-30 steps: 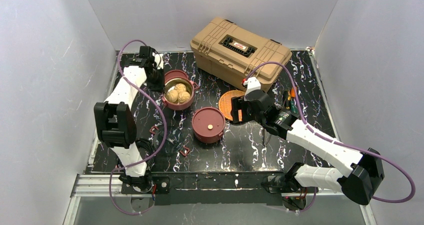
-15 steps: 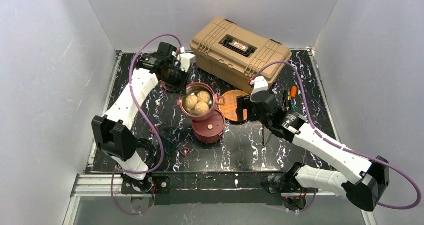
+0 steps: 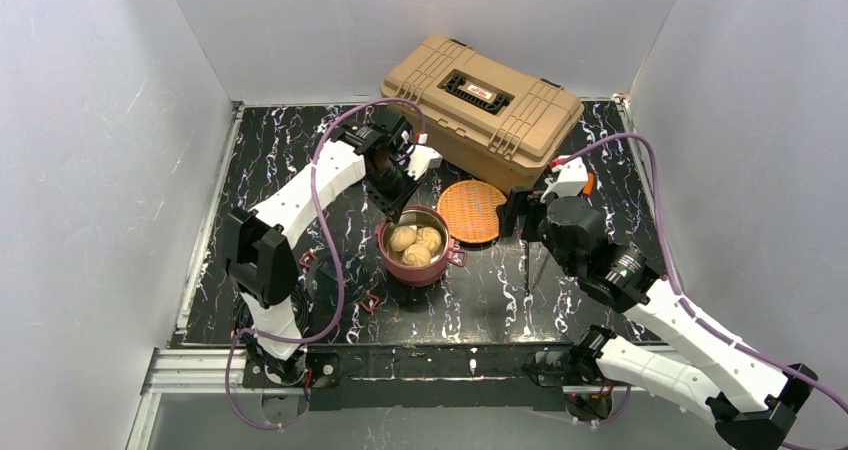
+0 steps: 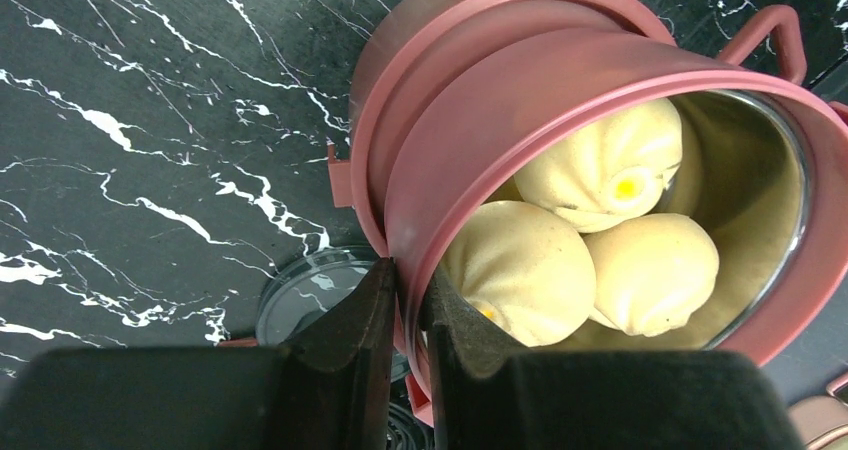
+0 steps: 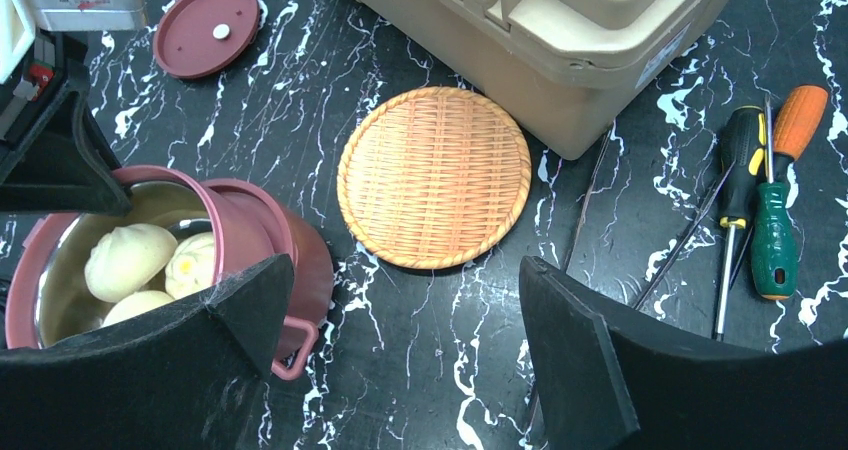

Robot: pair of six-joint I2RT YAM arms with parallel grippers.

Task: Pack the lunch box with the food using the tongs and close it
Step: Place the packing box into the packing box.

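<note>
L gripper (image 4: 408, 275) pinches the rim of a round maroon steel-lined lunch-box bowl (image 4: 560, 90), one finger inside, one outside; three beige buns (image 4: 610, 170) sit just beyond the inner finger. R gripper (image 5: 405, 265) hangs w/ fingers spread wide, holding nothing, a flat orange woven plate (image 5: 433, 177) between them and the bowl beside one finger.

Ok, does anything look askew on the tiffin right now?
Yes. The bun bowl, pinched by its rim in the left gripper, is tilted and offset over the lower bowl, not seated flush on it. The buns are inside it; no spill is in view.
</note>
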